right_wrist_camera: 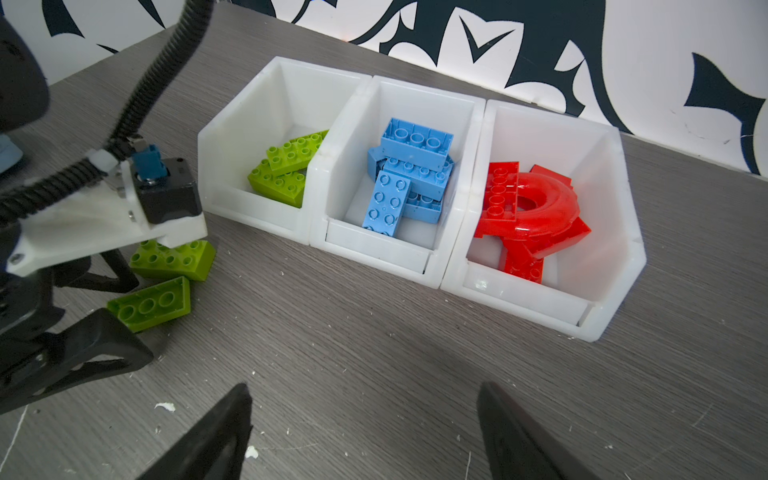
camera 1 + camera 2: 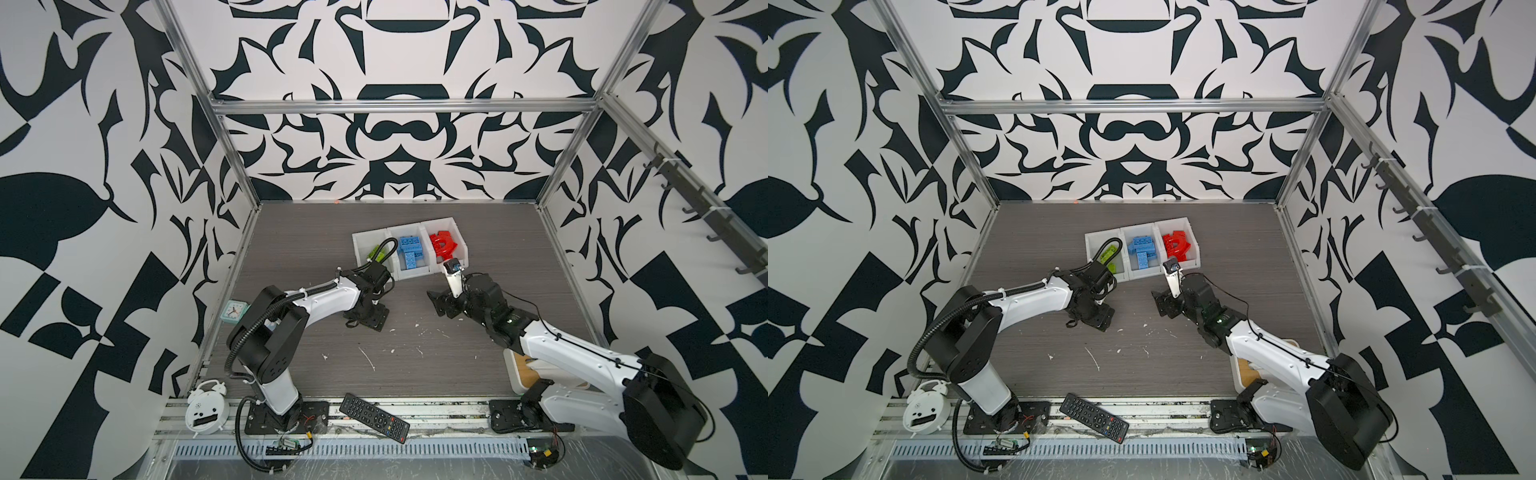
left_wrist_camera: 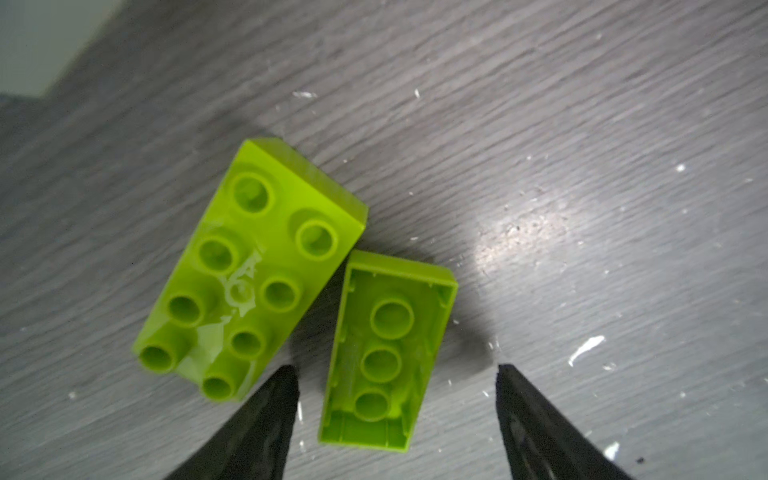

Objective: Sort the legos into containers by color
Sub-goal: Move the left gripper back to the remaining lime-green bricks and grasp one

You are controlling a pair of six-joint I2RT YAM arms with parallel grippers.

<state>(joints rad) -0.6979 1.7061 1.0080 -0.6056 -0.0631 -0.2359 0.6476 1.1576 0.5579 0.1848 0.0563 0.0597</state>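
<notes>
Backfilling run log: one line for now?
left claw: open, astride upturned green brick | right claw: open, empty | also loose: studded green brick | containers: color-sorted

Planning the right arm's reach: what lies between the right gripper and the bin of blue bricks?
Only bare table with white flecks, as the right wrist view shows; the two loose green bricks lie aside, by the left gripper.

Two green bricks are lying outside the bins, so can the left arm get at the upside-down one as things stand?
Probably yes: the left pincer hangs open right over the upside-down green brick, nothing on top; the studded green brick lies close beside.
</notes>
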